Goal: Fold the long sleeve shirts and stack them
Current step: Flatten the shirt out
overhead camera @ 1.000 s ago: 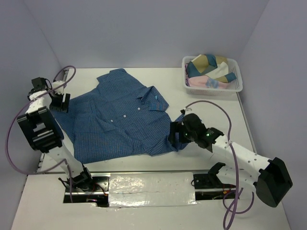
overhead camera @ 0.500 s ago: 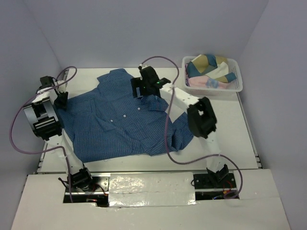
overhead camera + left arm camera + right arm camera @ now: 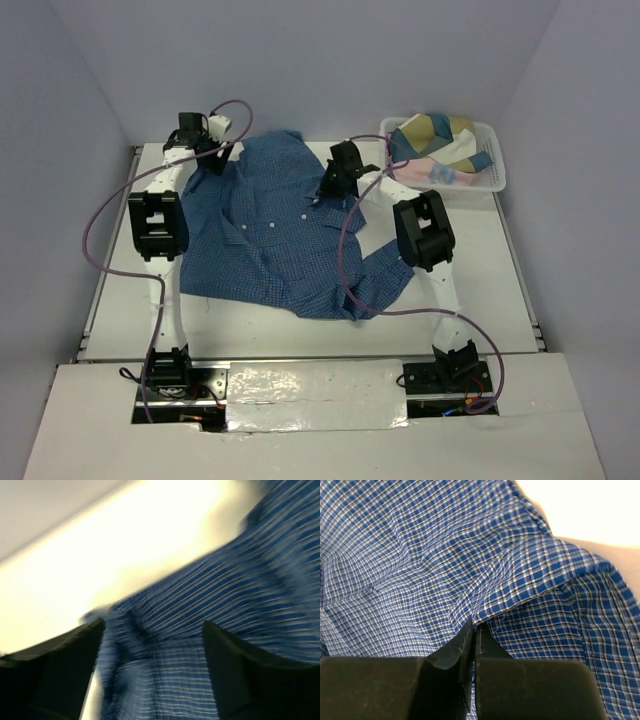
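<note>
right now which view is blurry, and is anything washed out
Left wrist view: heavily blurred, the shirt checks smeared into streaks, the table blown out to pale yellow. Right wrist view: sharp on the checks, only the table corner at top right overexposed. Top external view: evenly lit and in focus.

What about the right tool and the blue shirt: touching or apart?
Touching: right wrist view shows the right tool pinching a fold of the blue shirt.
</note>
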`<state>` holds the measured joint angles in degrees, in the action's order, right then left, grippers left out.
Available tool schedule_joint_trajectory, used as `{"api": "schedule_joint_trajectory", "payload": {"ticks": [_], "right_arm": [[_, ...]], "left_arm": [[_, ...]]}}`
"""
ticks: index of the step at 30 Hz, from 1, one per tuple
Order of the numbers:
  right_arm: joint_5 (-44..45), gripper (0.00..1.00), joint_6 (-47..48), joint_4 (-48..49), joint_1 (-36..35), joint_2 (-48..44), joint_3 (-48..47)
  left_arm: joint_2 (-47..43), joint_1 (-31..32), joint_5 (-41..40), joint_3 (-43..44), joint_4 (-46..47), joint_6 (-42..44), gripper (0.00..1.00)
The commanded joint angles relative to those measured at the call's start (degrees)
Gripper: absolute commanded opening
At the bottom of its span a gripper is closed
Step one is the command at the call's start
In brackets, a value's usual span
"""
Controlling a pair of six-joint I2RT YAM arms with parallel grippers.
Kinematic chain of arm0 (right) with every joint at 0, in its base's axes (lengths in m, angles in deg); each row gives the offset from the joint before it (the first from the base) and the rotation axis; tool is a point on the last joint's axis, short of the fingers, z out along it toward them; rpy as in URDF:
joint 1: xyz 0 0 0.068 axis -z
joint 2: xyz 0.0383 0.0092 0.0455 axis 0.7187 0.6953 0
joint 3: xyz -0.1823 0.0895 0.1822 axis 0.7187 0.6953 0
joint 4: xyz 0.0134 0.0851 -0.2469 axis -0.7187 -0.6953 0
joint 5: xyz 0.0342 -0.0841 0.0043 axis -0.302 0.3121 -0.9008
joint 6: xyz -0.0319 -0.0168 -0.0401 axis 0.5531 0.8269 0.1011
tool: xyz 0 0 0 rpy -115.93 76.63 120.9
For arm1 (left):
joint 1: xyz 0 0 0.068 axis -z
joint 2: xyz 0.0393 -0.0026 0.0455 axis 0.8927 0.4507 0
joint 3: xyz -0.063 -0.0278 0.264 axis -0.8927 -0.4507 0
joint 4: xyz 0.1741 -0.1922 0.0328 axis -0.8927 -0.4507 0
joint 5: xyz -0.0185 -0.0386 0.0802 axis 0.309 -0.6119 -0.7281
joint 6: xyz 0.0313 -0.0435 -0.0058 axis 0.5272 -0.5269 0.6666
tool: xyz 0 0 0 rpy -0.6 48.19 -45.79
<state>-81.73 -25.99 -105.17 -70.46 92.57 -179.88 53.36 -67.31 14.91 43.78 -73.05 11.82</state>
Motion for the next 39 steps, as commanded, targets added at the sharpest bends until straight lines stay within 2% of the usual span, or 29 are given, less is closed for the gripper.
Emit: {"api": "schedule_joint_trajectory", "payload": {"ticks": [1, 3, 6, 8, 9, 10, 12, 13, 16, 24, 27, 29, 31, 36, 39], "right_arm": [[1.8, 0.0, -5.1, 6.7, -1.1, -3.7, 5.2], [4.9, 0.0, -5.4, 11.5, -1.1, -8.0, 11.4], [6.6, 0.0, -2.4, 16.4, -1.9, -13.7, 15.8], [6.9, 0.12, 0.5, 19.0, -3.3, -17.6, 19.3], [7.1, 0.18, 3.5, 19.0, -3.8, -18.9, 21.1], [8.1, 0.29, 4.9, 18.6, -4.3, -21.6, 21.9], [9.7, 0.35, 8.1, 18.3, -6.2, -25.8, 25.6], [9.8, 0.36, 8.7, 18.6, -6.5, -27.2, 27.1], [7.8, 0.39, 10.5, 20.0, -7.2, -32.4, 33.8], [4.4, 0.41, 11.7, 18.5, -7.4, -39.5, 46.1], [5.1, 0.41, 11.5, 18.5, -7.4, -41.3, 49.5], [5.3, 0.41, 11.4, 18.5, -7.4, -41.7, 51.1], [6.6, 0.41, 11.3, 17.8, -7.4, -42.2, 51.6], [7.2, 0.41, 11.5, 16.6, -7.4, -43.5, 52.9], [7.9, 0.41, 11.8, 15.7, -7.4, -44.6, 53.5]], "left_arm": [[-2.8, -2.7, 4.5, 7.1, -1.0, -6.9, 0.99], [-8.6, -5.0, 9.4, 5.0, -1.4, -8.6, 0.99], [-15.7, -9.5, 18.3, 2.4, -6.5, -11.8, 0.99], [-19.2, -10.9, 19.7, -1.1, -13.8, -9.9, 0.99], [-19.8, -10.8, 16.5, -3.6, -16.6, -8.0, 0.98], [-20.1, -10.8, 15.3, -5.0, -19.2, -5.3, 0.97], [-20.2, -11.4, 13.1, -10.6, -24.4, -4.1, 0.85], [-20.1, -11.7, 13.1, -12.5, -25.1, -4.1, 0.77], [-19.0, -14.8, 15.0, -18.7, -24.8, -5.7, 0.7], [-18.9, -14.1, 22.4, -26.3, -22.0, -5.2, 0.73], [-19.5, -13.1, 21.8, -29.2, -21.0, -4.9, 0.7], [-19.2, -12.6, 21.3, -30.0, -21.3, -4.9, 0.61], [-20.2, -12.7, 22.1, -30.6, -22.0, -4.5, 0.58], [-26.5, -12.6, 22.7, -34.1, -19.4, -3.2, 0.65], [-28.8, -12.7, 22.0, -35.6, -21.2, -1.8, 0.64]]}}
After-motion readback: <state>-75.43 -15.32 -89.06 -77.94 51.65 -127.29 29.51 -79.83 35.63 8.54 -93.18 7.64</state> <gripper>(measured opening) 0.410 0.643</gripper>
